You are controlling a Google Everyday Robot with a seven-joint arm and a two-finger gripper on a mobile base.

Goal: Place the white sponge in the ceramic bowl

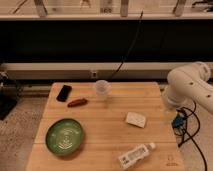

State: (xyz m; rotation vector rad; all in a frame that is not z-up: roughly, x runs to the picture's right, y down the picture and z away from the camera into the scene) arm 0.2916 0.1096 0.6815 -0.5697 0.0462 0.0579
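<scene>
The white sponge (pixel 136 119) lies flat on the wooden table (pixel 100 125), right of centre. The ceramic bowl (pixel 65 136), a wide green dish with paler rings inside, sits at the front left and holds nothing. My white arm (pixel 192 85) comes in from the right, beyond the table's right edge. The gripper (pixel 176 119) hangs below the arm at the table's right edge, to the right of the sponge and apart from it, far from the bowl.
A clear plastic cup (pixel 102 88) stands at the back centre. A black flat object (pixel 64 92) and a reddish-brown oblong item (pixel 77 102) lie at the back left. A white-labelled plastic bottle (pixel 136 155) lies at the front right. Cables hang at the right.
</scene>
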